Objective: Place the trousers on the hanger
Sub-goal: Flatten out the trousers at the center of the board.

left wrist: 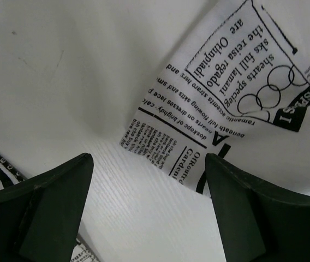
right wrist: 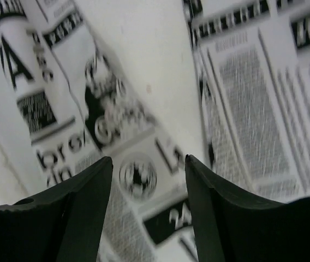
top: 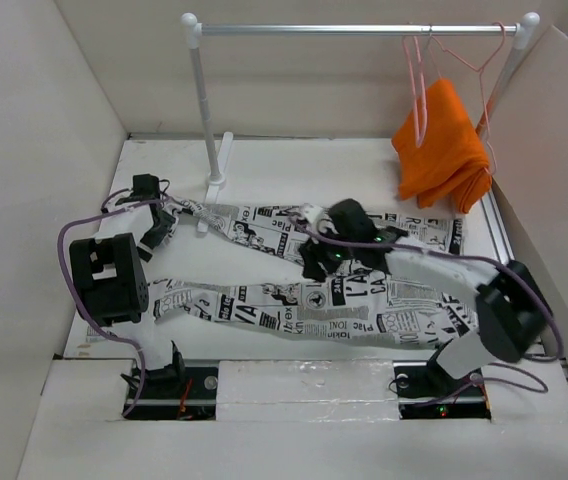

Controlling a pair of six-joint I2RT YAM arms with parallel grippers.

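The newspaper-print trousers [top: 364,305] lie flat on the white table, waist to the right and both legs running left. My left gripper [top: 160,232] is open and empty, just left of the upper leg's cuff. In the left wrist view the gripper [left wrist: 149,180] hangs over bare table, with the cuff [left wrist: 226,98] ahead and to the right. My right gripper [top: 316,264] is open and empty, low over the trousers between the two legs; the right wrist view shows the gripper [right wrist: 148,164] over printed cloth [right wrist: 133,136]. The pale pink hanger [top: 419,90] hangs on the rail at the back right.
A white clothes rail [top: 354,30] on a post [top: 204,110] stands at the back. A redder coral hanger [top: 486,80] and an orange cloth [top: 446,148] hang at its right end. White walls enclose the table [top: 264,170] on the left, right and back.
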